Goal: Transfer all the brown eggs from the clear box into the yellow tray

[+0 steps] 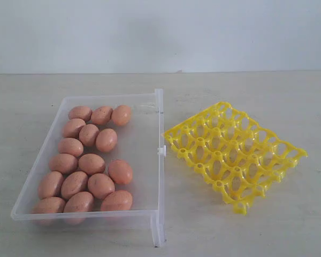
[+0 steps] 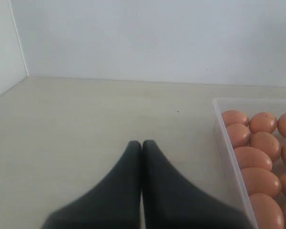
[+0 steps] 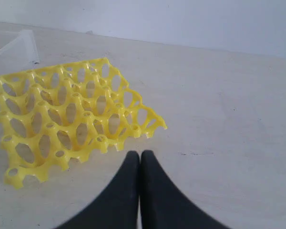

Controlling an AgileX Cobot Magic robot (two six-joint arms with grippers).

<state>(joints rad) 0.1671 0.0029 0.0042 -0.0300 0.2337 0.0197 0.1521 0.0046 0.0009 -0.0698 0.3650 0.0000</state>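
Several brown eggs lie packed in the left and middle of the clear box, which sits left of centre on the table. To its right rests the yellow tray, all its cups bare. Neither arm shows in the exterior view. In the left wrist view my left gripper is shut with nothing in it, hovering over bare table beside the clear box wall and eggs. In the right wrist view my right gripper is shut and holds nothing, just off the yellow tray.
A pale wall stands behind the table. A corner of the clear box shows beyond the tray in the right wrist view. Bare tabletop lies to the right of the tray and left of the box.
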